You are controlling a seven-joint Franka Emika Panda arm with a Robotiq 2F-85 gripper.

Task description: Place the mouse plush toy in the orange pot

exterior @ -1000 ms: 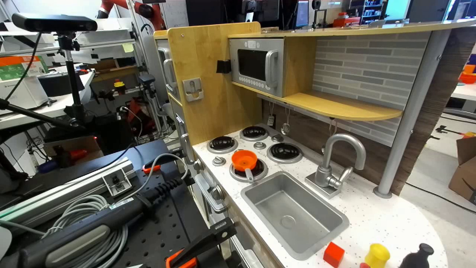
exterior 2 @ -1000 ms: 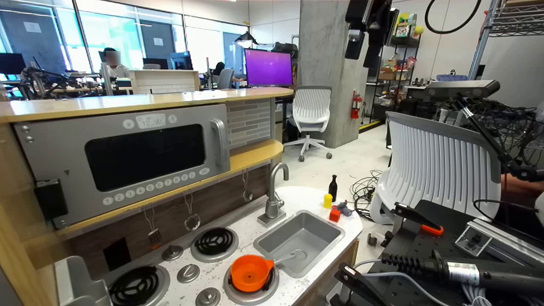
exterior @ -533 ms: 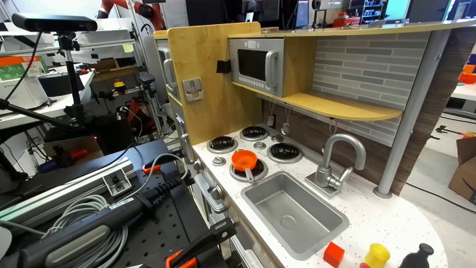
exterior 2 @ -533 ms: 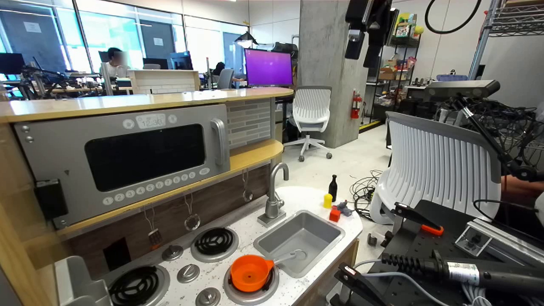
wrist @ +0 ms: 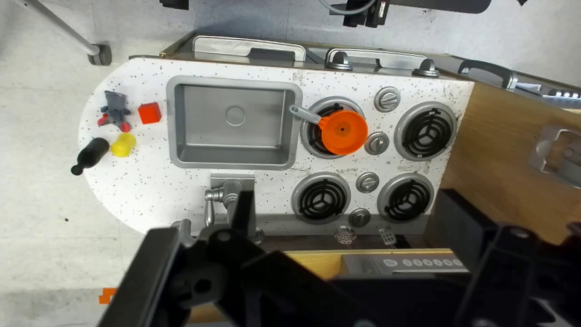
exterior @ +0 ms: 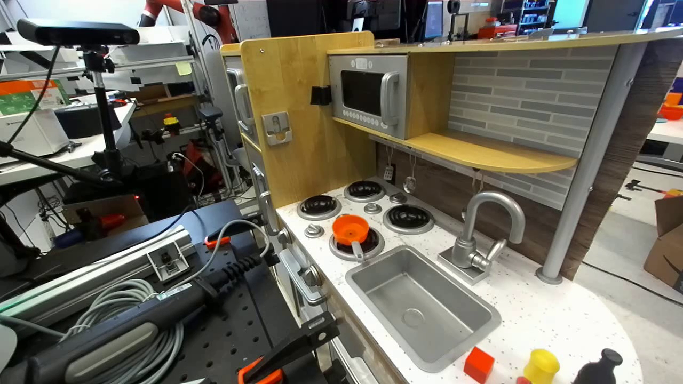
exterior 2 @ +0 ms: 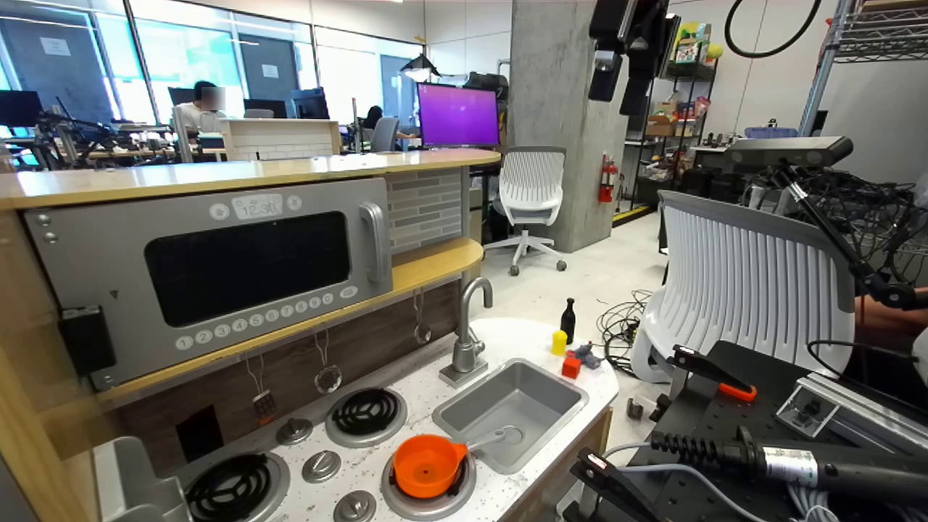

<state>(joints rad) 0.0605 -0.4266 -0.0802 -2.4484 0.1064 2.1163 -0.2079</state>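
The grey mouse plush toy [wrist: 116, 109] with red feet lies on the rounded end of the white counter, in the wrist view. It also shows in an exterior view [exterior 2: 588, 356], partly behind the red block. The orange pot [wrist: 347, 131] with a grey handle sits on a burner beside the sink and shows in both exterior views [exterior: 350, 229] [exterior 2: 428, 467]. No object shows inside it. My gripper [wrist: 349, 202] is open, its fingers wide apart with nothing between them, above the counter and microwave. The gripper is at the top edge of one exterior view and out of view in the other.
A red block [wrist: 150, 113], a yellow piece [wrist: 123, 145] and a black bottle [wrist: 92, 153] stand near the mouse. The sink [wrist: 233, 122] lies between them and the pot. The faucet [exterior: 475, 234], the shelf [exterior: 491, 152] and the microwave [exterior: 368, 96] rise at the back.
The pot, mouse and other counter objects have not moved. Only a seated person far in the background shifts a little.
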